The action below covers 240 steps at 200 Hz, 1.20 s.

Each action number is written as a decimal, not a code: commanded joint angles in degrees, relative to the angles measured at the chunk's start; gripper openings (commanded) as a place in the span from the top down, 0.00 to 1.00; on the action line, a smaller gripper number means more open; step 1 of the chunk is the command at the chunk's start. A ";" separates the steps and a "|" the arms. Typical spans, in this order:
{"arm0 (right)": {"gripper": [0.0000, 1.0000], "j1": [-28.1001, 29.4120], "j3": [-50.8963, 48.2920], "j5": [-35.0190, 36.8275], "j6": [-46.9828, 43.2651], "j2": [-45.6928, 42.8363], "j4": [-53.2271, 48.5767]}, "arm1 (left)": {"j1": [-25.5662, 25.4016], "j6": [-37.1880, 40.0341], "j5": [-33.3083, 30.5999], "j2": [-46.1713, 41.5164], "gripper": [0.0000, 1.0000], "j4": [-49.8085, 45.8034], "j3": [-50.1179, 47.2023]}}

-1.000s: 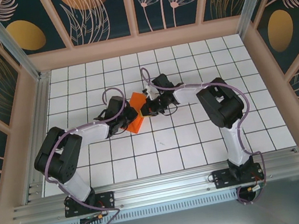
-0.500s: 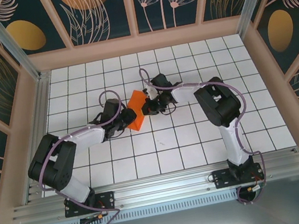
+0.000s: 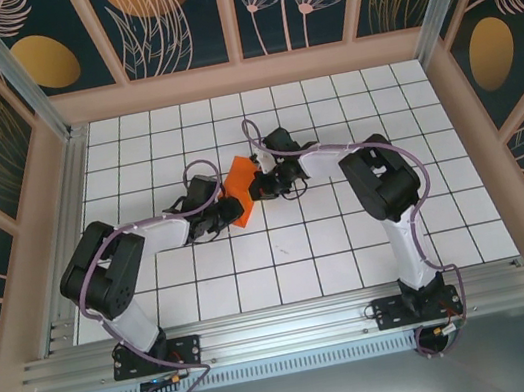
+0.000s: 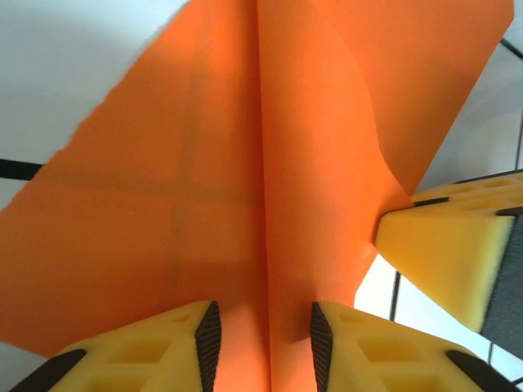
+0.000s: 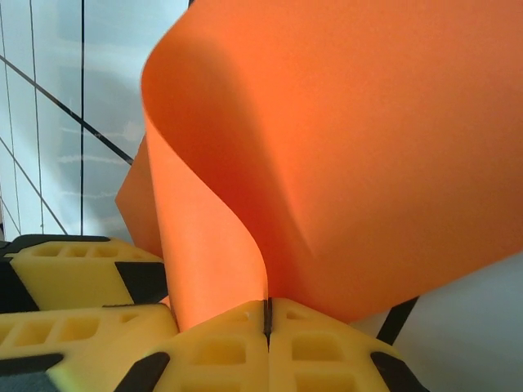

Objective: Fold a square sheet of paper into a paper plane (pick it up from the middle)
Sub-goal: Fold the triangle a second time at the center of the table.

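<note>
Left wrist: left hand (image 4: pixel 263 347) newly ajar astride sheet (image 4: pixel 188 188), right hand (image 5: pixel 267 320) tight on it

Top view: bright, even overhead light. The white gridded tabletop (image 3: pixel 351 241) carries only faint, short shadows, with mild wide-angle bowing at the edges. Wrist views: the thin bright orange paper sheet (image 4: pixel 163 204) is sharp and translucent, grid lines showing through. Soft shading lies inside its curl.
</note>
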 commanded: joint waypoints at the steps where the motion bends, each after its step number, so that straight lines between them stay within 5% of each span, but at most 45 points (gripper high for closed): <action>1: 1.00 -0.28 2.01 0.63 -1.47 0.70 -1.65 | 0.38 1.29 0.30 1.62 0.58 -1.74 0.69; 240: 1.00 -0.54 5.69 4.05 -2.63 2.83 -4.62 | 0.39 6.45 -0.42 3.66 0.68 -7.19 2.58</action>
